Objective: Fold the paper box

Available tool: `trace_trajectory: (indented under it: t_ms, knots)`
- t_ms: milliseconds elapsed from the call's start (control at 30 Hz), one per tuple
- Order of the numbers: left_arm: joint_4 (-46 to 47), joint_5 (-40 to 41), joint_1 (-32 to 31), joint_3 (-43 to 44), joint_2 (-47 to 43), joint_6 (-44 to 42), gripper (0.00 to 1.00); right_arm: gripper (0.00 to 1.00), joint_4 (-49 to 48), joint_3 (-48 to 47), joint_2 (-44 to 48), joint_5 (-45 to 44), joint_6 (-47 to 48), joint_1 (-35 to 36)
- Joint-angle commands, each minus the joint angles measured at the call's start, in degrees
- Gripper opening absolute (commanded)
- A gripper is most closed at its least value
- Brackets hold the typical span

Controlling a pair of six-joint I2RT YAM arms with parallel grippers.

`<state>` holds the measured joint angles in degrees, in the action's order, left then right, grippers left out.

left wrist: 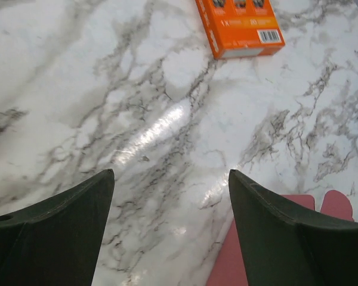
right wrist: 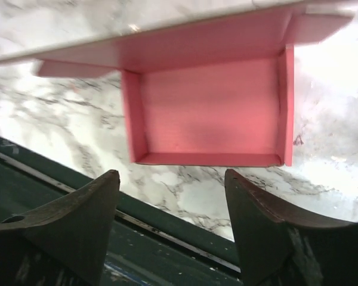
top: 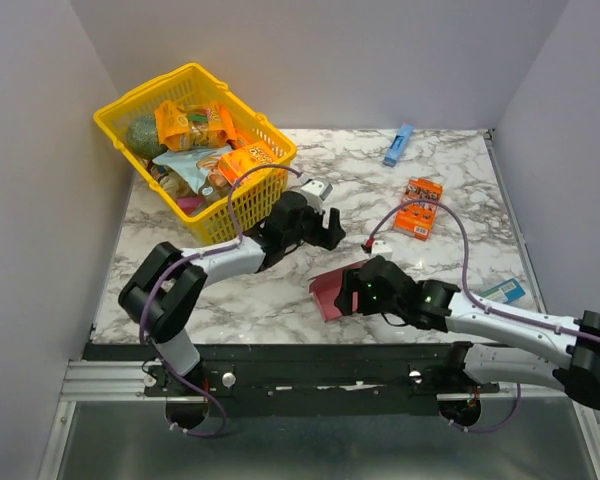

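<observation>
The paper box point(right wrist: 209, 110) is plain pink card, standing as a shallow tray with low raised walls on three sides and a wide flap point(right wrist: 167, 44) spreading beyond it. It lies near the table's front edge point(top: 330, 295). My right gripper point(right wrist: 170, 199) is open just short of the box's near wall, with nothing between its fingers; from above the right gripper point(top: 358, 290) sits at the box's right side. My left gripper point(left wrist: 170, 196) is open over bare marble, and a corner of the pink box point(left wrist: 227, 262) shows beside its right finger. In the top view the left gripper point(top: 330, 238) hangs behind the box.
A yellow basket point(top: 235, 215) full of snack packs stands at the back left. An orange printed snack box point(top: 419, 208) point(left wrist: 238, 24), a slim blue box point(top: 398, 145) and a teal item point(top: 502, 291) lie on the marble. The dark rail point(right wrist: 167, 226) borders the front edge.
</observation>
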<state>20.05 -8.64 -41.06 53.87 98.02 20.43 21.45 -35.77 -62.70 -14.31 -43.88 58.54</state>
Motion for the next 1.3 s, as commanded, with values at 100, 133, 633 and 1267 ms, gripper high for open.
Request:
trace_trajectory:
  t_ms: [100, 133, 633, 1267]
  knots:
    - [-11.7, 10.57, 4.32, -4.71, -17.05, -3.82, 0.88, 0.8, -2.26, 0.51, 8.99, 1.9, 14.22, -10.89]
    - [-12.4, 12.06, 4.41, -6.04, -18.98, -3.29, 0.88, 0.8, -3.68, 1.13, 9.69, 3.74, 16.09, -12.65]
    - [-13.03, -2.95, 0.3, -32.86, -49.33, 4.27, 0.77, 0.74, -24.0, 8.17, 6.11, 16.84, 32.1, -22.77]
    - [-6.17, -1.64, -5.52, -29.79, -37.29, -1.09, 0.67, 0.54, -26.55, 8.44, 1.44, 19.93, 33.07, -22.77]
